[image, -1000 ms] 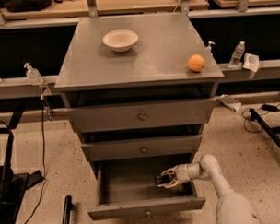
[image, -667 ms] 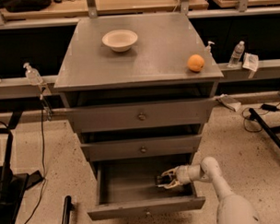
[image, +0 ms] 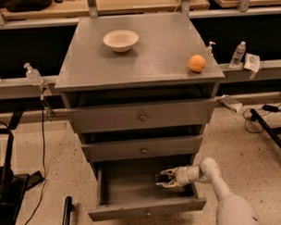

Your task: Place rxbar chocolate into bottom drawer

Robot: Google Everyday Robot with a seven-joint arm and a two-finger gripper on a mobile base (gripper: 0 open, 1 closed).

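While your claw (image: 167,178) sits inside the open bottom drawer (image: 134,208), right side, letting go of the dark rxbar (image: 159,179) just above the drawer floor, you're at the release step. Next you need to finish opening up, then back out clear.

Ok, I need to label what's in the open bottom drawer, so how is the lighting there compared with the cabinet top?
Camera view: the cabinet top is evenly lit, with soft shadows by the bowl and orange; the bottom drawer lies in shade under the drawer above, so the pale gripper in its right part stands out while anything dark beside it blends in.
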